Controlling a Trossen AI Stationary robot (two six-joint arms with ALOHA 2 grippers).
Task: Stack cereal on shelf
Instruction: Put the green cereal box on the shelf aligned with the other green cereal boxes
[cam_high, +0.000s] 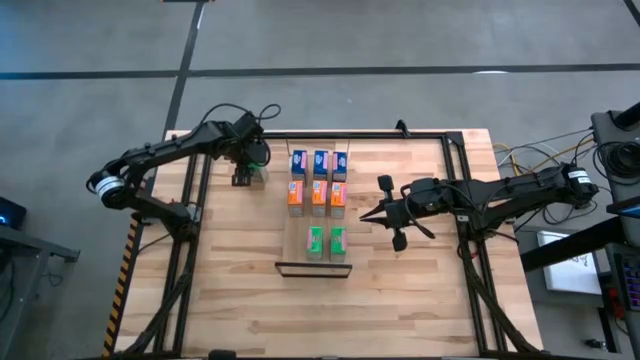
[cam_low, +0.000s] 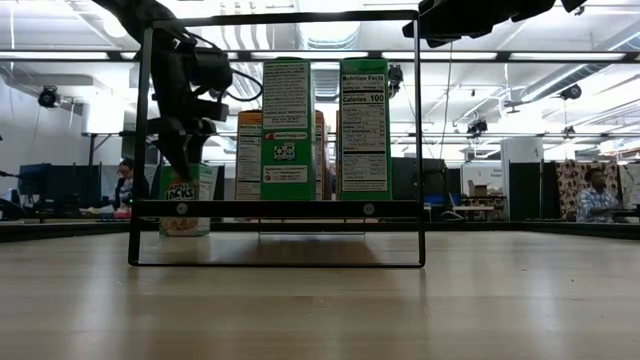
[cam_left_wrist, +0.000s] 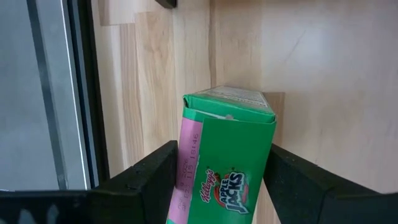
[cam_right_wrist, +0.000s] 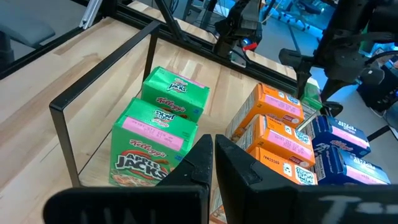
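Eight printed cardboard boxes (cam_high: 318, 193) on smooth wood shelf (cam_high: 296, 248)

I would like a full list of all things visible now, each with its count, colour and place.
Blue boxes: three, blue, in a row at the far end of the shelf.
Orange boxes: three, orange, in a row just in front of the blue ones.
Green boxes on shelf: two, green, side by side near the metal lip.
Loose green box: one, green, upright on the table left of the shelf, between the left gripper's fingers.
Shelf: one, light wood, middle of the table.
Metal lip: one, dark, at the shelf's near end.
Table: one, planked wood.
People: two, seated in the room behind.
Left gripper: around the loose green box.
Right gripper: shut, right of the shelf.
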